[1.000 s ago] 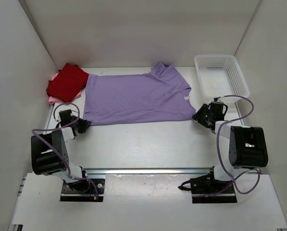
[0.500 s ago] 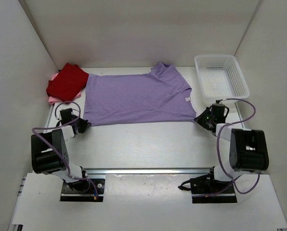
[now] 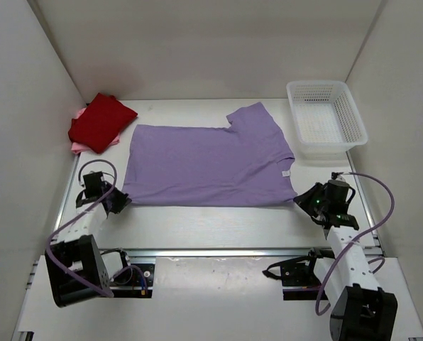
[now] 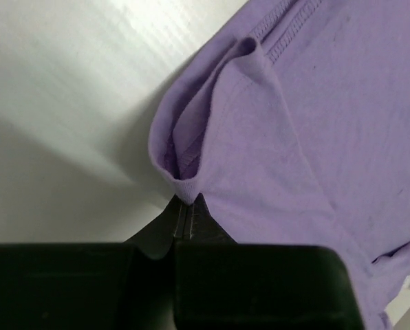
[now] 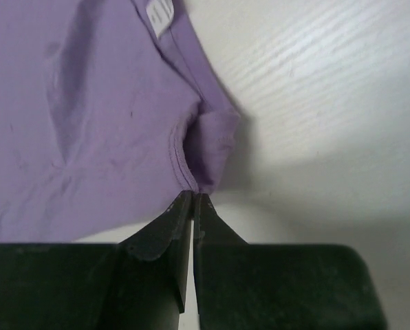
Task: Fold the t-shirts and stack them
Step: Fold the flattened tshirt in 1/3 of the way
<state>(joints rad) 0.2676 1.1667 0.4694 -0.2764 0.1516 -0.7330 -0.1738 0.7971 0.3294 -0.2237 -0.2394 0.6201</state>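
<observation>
White table beneath. My left gripper pinched tight on lavender shirt hem corner; right gripper likewise on opposite corner. Pull both toward me, low over the table, cloth taut between. Beyond left gripper: dark red shirt atop pink shirt. Beyond right: basket. Three shirts, one basket.

The top camera looks down from above and behind the arms, far enough back to take in the whole table with the purple shirt spread across it. The left wrist camera sits just behind the left end effector and faces along its fingers, very close on the shirt's near-left corner; the right wrist camera does likewise behind the right end effector, close on the near-right corner. Both corners also show, small, in the top view.
</observation>
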